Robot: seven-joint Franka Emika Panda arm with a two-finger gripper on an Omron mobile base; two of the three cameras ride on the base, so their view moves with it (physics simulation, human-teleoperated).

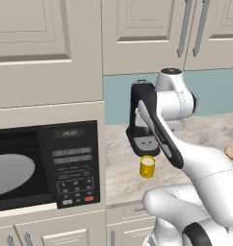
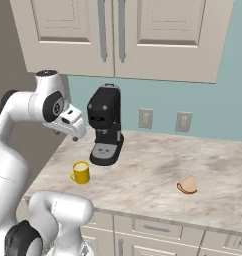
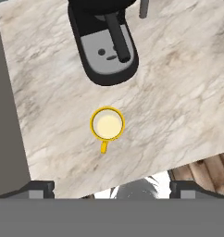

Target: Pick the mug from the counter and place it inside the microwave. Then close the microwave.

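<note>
Where microwave (image 1: 46, 163) display glows illegibly, yellow mug (image 3: 107, 124) unmarked, pincer (image 3: 112, 189) agape.

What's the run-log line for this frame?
phase: approach | gripper: open, above mug, empty | mug: upright on counter, before coffee machine | microwave: closed

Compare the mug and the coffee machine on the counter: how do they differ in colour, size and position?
Colour: the mug is bright yellow; the coffee machine is black with a grey tray.
Size: the mug is far smaller and shorter than the coffee machine.
Position: the mug stands nearer the counter's front edge; the coffee machine stands behind it, closer to the wall.
Both stand upright on the counter, apart from each other.
</note>
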